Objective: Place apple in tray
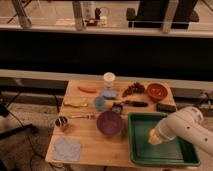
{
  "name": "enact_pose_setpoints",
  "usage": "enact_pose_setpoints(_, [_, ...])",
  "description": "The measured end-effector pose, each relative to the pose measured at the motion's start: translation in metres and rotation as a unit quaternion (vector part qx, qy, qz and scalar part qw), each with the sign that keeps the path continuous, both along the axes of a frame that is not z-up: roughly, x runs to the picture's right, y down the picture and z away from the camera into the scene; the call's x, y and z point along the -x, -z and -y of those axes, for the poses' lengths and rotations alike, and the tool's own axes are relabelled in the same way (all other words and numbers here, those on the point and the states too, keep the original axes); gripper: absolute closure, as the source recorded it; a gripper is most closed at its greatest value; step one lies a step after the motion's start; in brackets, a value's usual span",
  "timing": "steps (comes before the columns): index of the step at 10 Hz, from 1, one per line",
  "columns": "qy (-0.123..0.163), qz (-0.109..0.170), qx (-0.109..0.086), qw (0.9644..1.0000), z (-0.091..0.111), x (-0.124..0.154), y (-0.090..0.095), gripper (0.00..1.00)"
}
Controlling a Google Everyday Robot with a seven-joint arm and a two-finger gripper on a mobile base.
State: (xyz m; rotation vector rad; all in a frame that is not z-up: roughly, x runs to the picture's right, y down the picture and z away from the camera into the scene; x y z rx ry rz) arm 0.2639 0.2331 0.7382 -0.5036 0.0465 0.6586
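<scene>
A green tray point(159, 150) sits at the front right of the wooden table point(90, 135). My white arm point(187, 127) reaches in from the right. My gripper point(155, 137) hangs low over the tray's middle. A pale yellowish round shape at its tip may be the apple; I cannot tell for sure. No other apple shows on the table.
A purple bowl point(110, 122) stands just left of the tray. Behind are a red bowl point(157, 91), dark grapes point(133, 89), a white cup point(109, 79), a carrot point(87, 89), a blue cup point(100, 103) and a black object point(166, 107). A blue cloth point(67, 148) lies front left.
</scene>
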Motion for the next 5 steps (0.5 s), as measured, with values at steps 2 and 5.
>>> enact_pose_setpoints(2, [0.004, -0.002, -0.004, 1.0000, -0.0009, 0.0021, 0.0009, 0.20])
enact_pose_setpoints(5, [0.012, -0.004, -0.010, 0.9999, -0.0038, 0.0059, 0.0018, 0.20])
